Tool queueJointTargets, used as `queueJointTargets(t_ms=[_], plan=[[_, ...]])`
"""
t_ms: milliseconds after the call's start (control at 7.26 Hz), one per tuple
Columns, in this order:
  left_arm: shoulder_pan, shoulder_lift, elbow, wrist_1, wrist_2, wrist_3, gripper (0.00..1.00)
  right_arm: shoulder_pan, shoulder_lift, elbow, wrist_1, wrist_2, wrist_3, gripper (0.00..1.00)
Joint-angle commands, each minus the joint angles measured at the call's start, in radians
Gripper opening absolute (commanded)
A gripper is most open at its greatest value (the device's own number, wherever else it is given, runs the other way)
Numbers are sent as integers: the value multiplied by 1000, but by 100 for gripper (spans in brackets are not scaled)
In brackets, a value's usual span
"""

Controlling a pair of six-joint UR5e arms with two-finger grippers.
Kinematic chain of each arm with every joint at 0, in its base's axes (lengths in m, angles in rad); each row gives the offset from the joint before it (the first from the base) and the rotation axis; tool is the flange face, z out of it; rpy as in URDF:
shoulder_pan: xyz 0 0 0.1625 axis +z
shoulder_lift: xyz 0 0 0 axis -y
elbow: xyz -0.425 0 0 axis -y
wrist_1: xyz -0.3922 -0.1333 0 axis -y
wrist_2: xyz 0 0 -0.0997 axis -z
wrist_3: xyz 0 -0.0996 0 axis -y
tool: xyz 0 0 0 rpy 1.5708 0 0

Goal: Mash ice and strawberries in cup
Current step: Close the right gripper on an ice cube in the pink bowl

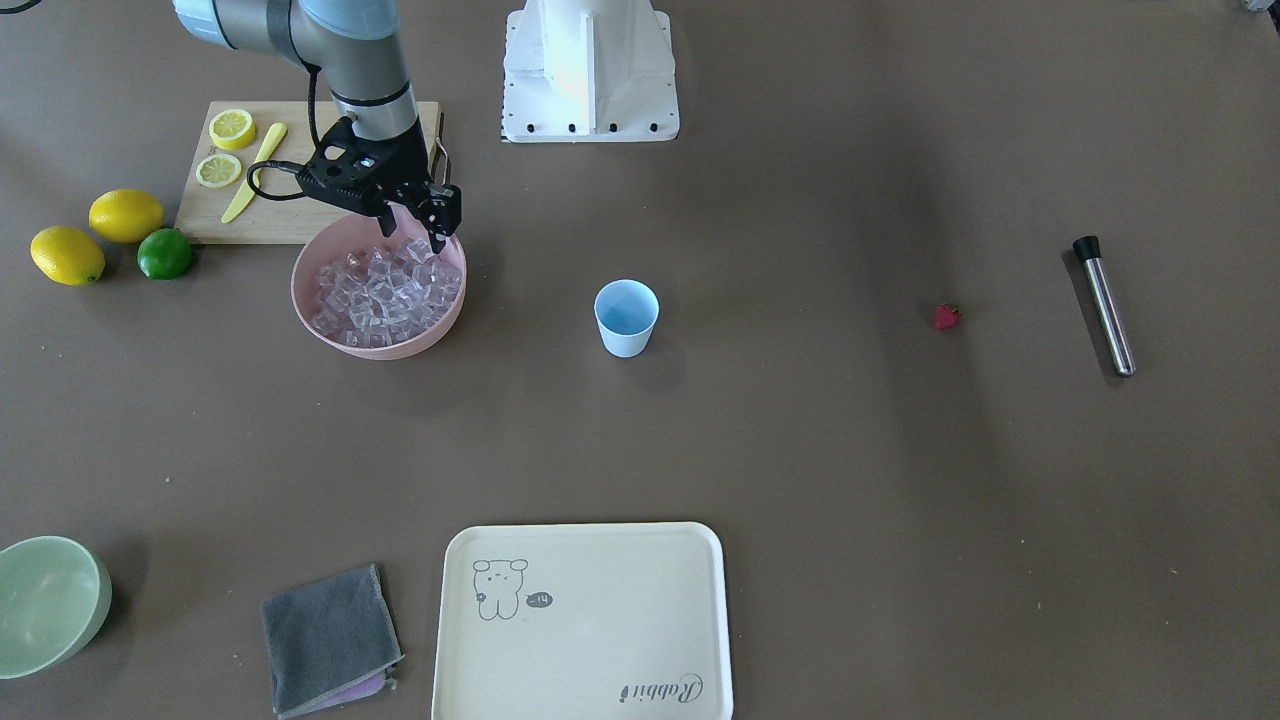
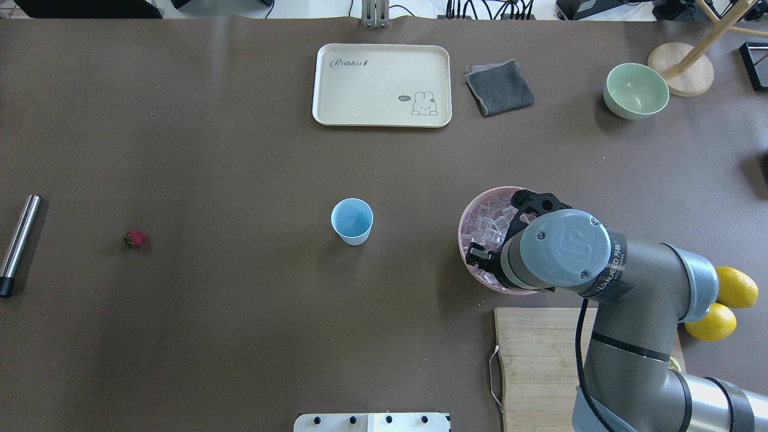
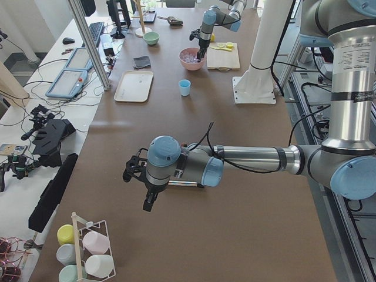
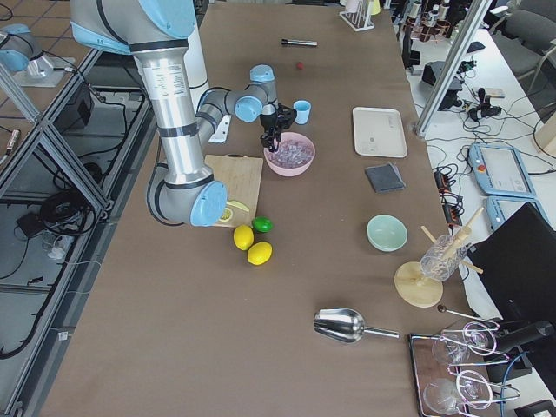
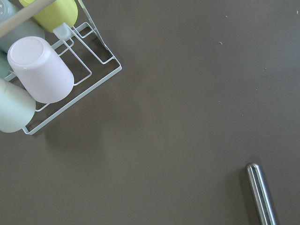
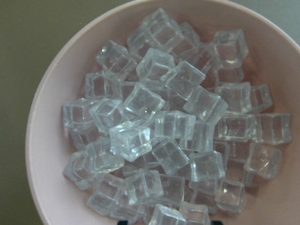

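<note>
The light blue cup (image 1: 626, 317) stands upright at the table's middle; it also shows in the overhead view (image 2: 352, 221). The ice (image 1: 385, 290) fills a pink bowl (image 1: 330, 345), seen close in the right wrist view (image 6: 164, 126). My right gripper (image 1: 412, 232) hovers over the bowl's near rim, jaws open, nothing between them. The strawberry (image 1: 946, 316) lies alone on the table, far from both grippers. My left gripper (image 3: 144, 197) shows only in the exterior left view, above bare table; I cannot tell if it is open.
A steel muddler (image 1: 1105, 305) lies beyond the strawberry. A cutting board (image 1: 300, 215) with lemon slices and a yellow knife, two lemons and a lime (image 1: 165, 253) sit by the bowl. A cream tray (image 1: 585, 620), grey cloth (image 1: 330, 635) and green bowl (image 1: 50, 600) line the far side.
</note>
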Motion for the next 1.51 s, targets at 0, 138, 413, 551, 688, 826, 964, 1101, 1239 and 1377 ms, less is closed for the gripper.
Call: queueJointTargets(t_ms=[0, 138, 413, 551, 688, 826, 964, 1101, 1239, 1377], plan=[[0, 0, 0, 0, 0, 0, 99, -3, 5, -8, 0, -1, -1, 67], [0, 0, 2, -2, 0, 0, 99, -3, 6, -21, 0, -1, -3, 67], [0, 0, 0, -5, 0, 0, 99, -3, 6, -34, 0, -1, -20, 67], [-1, 2, 0, -5, -2, 0, 99, -3, 8, -38, 2, -2, -17, 66], [0, 2, 0, -5, 0, 0, 99, -4, 9, -38, 2, -3, -12, 57], [-1, 2, -1, -5, -2, 0, 99, -3, 8, -41, 2, -4, -11, 52], [-1, 2, -4, -5, -2, 0, 99, -3, 8, -39, 2, -1, -12, 43], [0, 2, -6, -5, -2, 0, 99, -3, 9, -39, 2, -1, -15, 39], [0, 2, -6, -5, 0, 0, 99, -3, 9, -38, 2, -1, -15, 35], [0, 2, -4, -5, 0, 0, 99, 3, 6, -39, 0, 2, -30, 29]])
